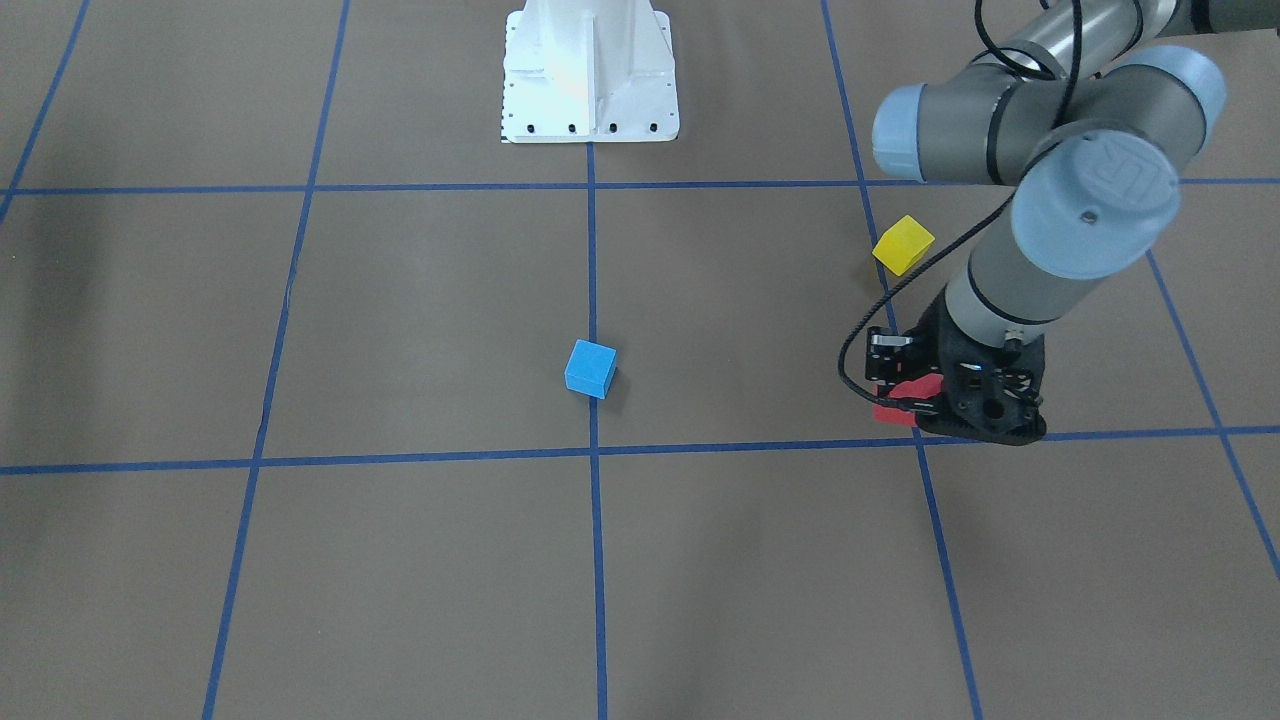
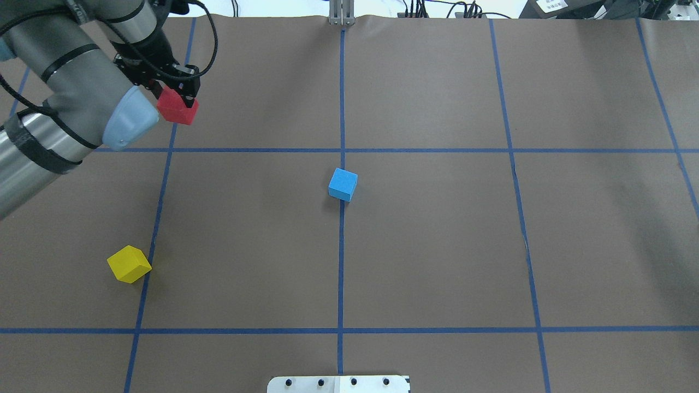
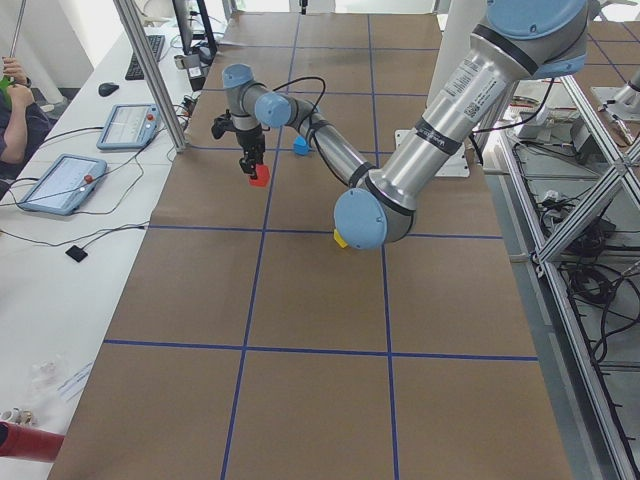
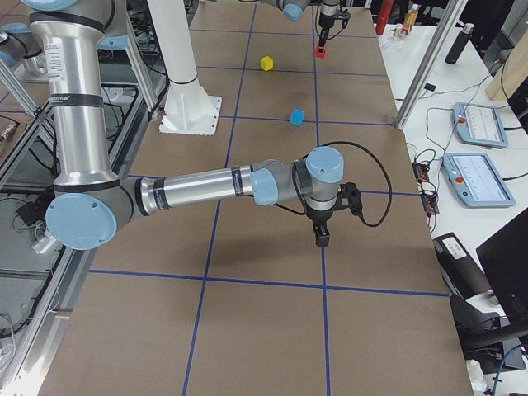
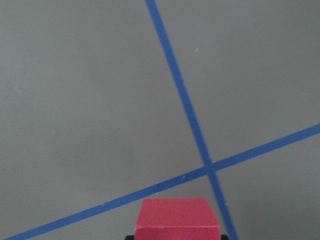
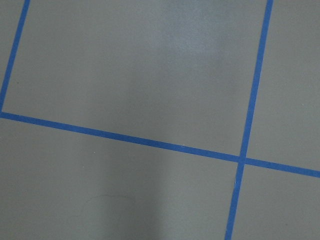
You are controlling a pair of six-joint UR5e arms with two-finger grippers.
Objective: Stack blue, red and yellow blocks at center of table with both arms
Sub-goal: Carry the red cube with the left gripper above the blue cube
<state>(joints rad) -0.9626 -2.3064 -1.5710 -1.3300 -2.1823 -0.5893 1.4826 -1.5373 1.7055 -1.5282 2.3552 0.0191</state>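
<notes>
Red block (image 2: pixel 177 109) gripped by the left gripper (image 2: pixel 173 97) over the far left of the table (image 2: pixel 437 245); no stack yet.
There are three blocks, one of each colour. The blue block (image 2: pixel 343 184) sits alone at the centre on the middle tape line, with nothing on top of it. The yellow block (image 2: pixel 129 264) lies on the near left, well apart from both others. The left gripper's fingers are closed on the red block's sides, and the block seems to be held well above the paper. By my reading, the base is in place, and the red block has to be carried to the centre and set down, then the yellow one. Of the two arms, the right reaches over the table's right side; whether the right gripper (image 4: pixel 322 239) is open or closed cannot be told.
</notes>
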